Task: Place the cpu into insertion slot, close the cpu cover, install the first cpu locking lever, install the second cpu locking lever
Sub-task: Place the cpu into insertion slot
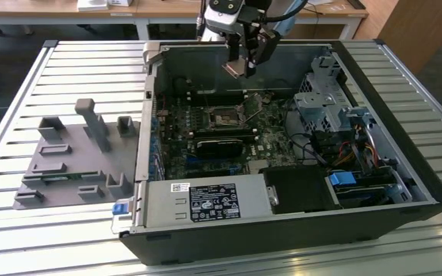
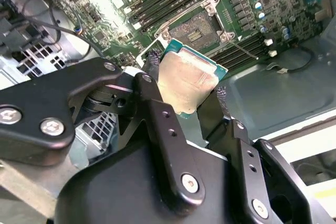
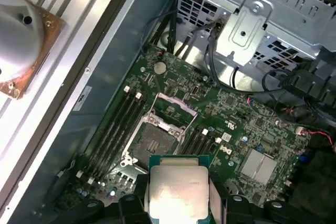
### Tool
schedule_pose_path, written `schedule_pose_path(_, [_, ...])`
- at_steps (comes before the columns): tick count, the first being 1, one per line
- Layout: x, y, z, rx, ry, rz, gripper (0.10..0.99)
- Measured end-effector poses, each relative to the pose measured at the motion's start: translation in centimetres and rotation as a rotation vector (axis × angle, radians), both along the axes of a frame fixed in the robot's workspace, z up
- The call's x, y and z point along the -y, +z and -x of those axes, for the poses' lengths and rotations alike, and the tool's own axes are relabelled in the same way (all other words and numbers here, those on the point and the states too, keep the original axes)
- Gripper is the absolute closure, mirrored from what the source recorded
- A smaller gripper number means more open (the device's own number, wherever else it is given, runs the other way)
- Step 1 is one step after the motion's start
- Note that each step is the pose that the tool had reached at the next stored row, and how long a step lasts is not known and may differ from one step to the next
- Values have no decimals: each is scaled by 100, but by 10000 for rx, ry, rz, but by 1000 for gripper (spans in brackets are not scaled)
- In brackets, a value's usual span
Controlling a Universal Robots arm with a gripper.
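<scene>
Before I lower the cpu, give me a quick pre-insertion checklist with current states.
1. Grip: ok, cpu clamped by its edges in the gripper.
2. insertion slot empty: ok, dark centre bare.
3. cpu cover open: ok, looks swung up off the slot.
4. cpu lined up over the slot: not ok, it hangs above the motherboard, off to one side of the slot.
5. Corner orientation match: cannot tell.

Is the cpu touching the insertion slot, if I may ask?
Apart: the exterior view shows the gripper holding the cpu well clear of the insertion slot.
</scene>
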State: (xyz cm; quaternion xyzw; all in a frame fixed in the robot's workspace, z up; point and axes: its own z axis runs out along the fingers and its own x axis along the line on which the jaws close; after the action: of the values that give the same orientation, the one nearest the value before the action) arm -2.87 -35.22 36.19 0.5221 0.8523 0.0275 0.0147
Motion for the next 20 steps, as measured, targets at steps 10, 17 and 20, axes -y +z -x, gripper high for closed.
schedule_pose_path(10, [0,-18,0,0,-1299,13,549])
schedule_pose_path(17, [0,-36,0,-10,-2319,16,549])
schedule_pose_path(20, [0,-43,0,-23,-2748,17,549])
